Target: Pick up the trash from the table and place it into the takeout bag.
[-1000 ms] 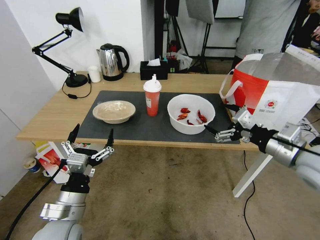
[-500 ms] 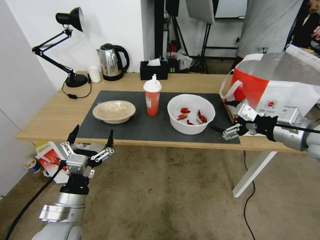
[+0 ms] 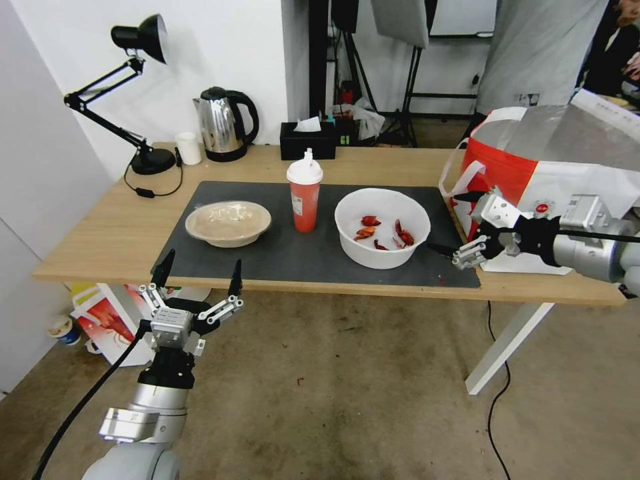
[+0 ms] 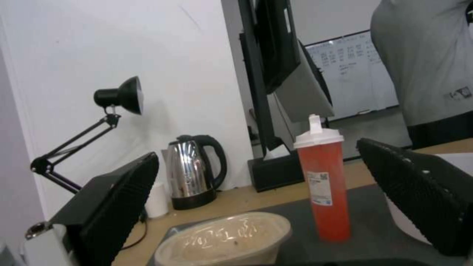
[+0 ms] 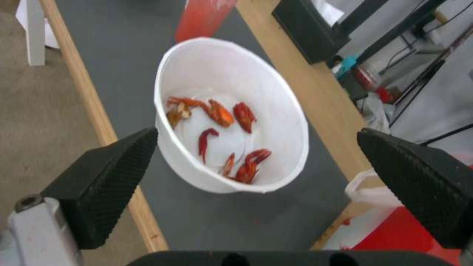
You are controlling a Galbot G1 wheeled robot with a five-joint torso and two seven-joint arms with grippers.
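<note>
On the dark grey mat (image 3: 293, 250) of your worktop (image 3: 113, 233) the trash stands in a row: the beige bowl (image 3: 228, 223) to the left, the red cup (image 3: 305, 191) in the middle, the white bowl (image 3: 382, 227) with crayfish shells to the right. Your right claw (image 3: 451, 224) hangs spread wide just beside the white bowl, between it and the takeout bag (image 3: 553, 173) at the worktop's right end. Your left claw (image 3: 199, 270) is wide too, held before the worktop's front edge near the beige bowl
</note>
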